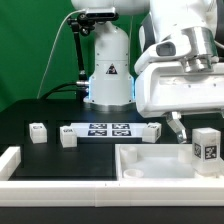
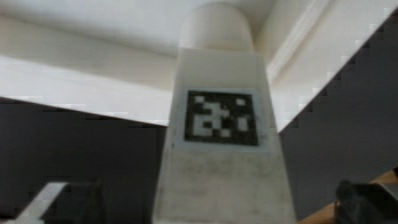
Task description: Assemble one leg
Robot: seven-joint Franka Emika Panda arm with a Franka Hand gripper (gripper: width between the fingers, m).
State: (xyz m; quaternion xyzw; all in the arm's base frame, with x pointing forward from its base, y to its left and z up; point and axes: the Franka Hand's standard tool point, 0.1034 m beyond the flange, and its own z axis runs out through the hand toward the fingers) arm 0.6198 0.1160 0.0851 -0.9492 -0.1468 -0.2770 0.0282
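A leg (image 1: 205, 148), a small white post with a black-and-white tag, stands upright on the exterior view's right part of the large white rimmed panel (image 1: 150, 168). My gripper (image 1: 196, 128) hangs over it, with one finger (image 1: 178, 128) showing beside the leg. In the wrist view the leg (image 2: 217, 140) fills the middle between my gripper's (image 2: 205, 205) two dark fingertips (image 2: 43, 205), with a dark gap on each side. The jaws stand open around the leg and do not touch it. The panel (image 2: 63, 80) shows white behind the leg.
Three more legs lie on the black table: two at the exterior view's left (image 1: 38, 132) (image 1: 67, 136) and one by the panel's far edge (image 1: 152, 133). The marker board (image 1: 105, 129) lies between them. A white rail (image 1: 60, 190) runs along the front.
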